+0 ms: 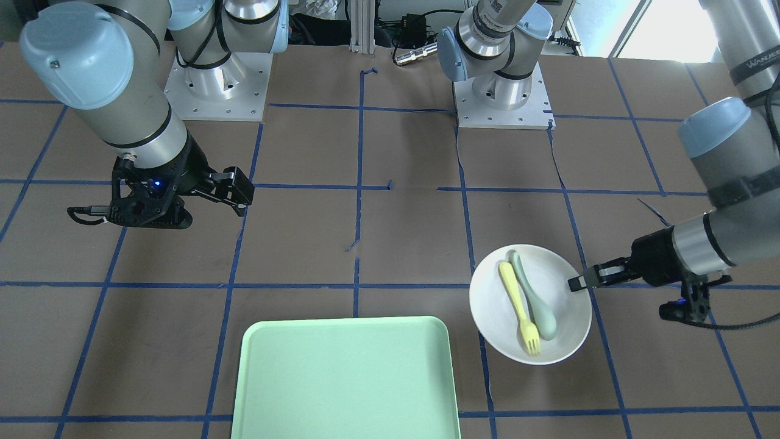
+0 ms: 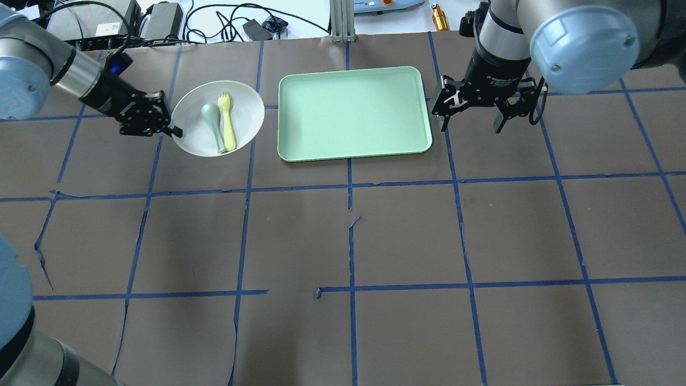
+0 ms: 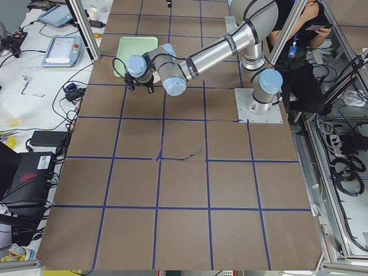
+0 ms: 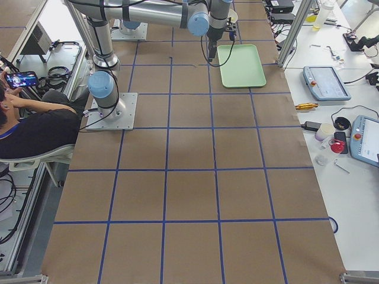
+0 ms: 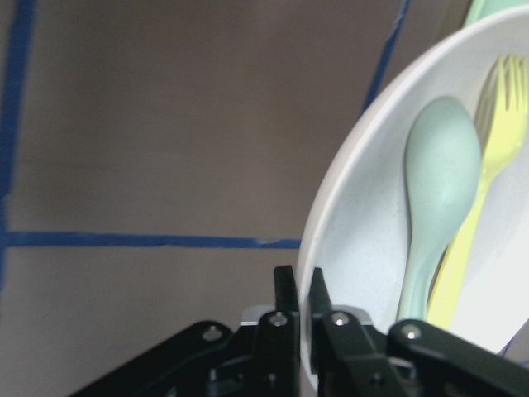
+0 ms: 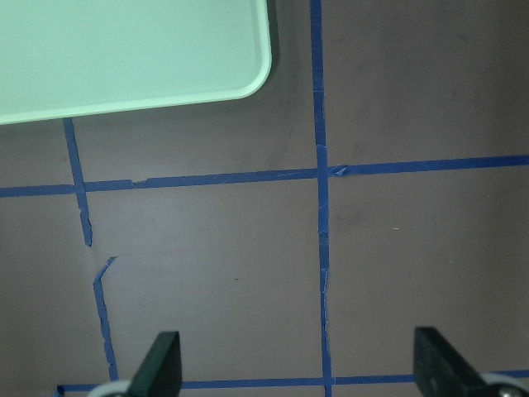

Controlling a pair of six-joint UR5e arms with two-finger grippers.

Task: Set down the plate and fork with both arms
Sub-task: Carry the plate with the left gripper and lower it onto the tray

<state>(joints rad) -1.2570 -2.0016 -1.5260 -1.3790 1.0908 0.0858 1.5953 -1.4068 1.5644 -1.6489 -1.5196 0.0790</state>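
Note:
The off-white plate (image 2: pixel 247 109) lies left of the tray in the overhead view, with the pale-yellow fork (image 2: pixel 228 120) on it beside a grey-green spoon (image 2: pixel 213 120). My left gripper (image 2: pixel 174 130) is shut on the plate's rim. The left wrist view shows its fingers (image 5: pixel 285 310) pinching the rim of the plate (image 5: pixel 355 240), with the fork (image 5: pixel 479 215) beyond. From the front, the plate (image 1: pixel 493 305), the fork (image 1: pixel 518 305) and the left gripper (image 1: pixel 576 283) all show. My right gripper (image 2: pixel 470 128) is open and empty, hovering just right of the tray.
The mint-green tray (image 2: pixel 353 112) lies between the two grippers and holds nothing; it also shows in the front view (image 1: pixel 347 378) and the right wrist view (image 6: pixel 124 50). The brown table has blue tape lines. An operator sits near the robot's base.

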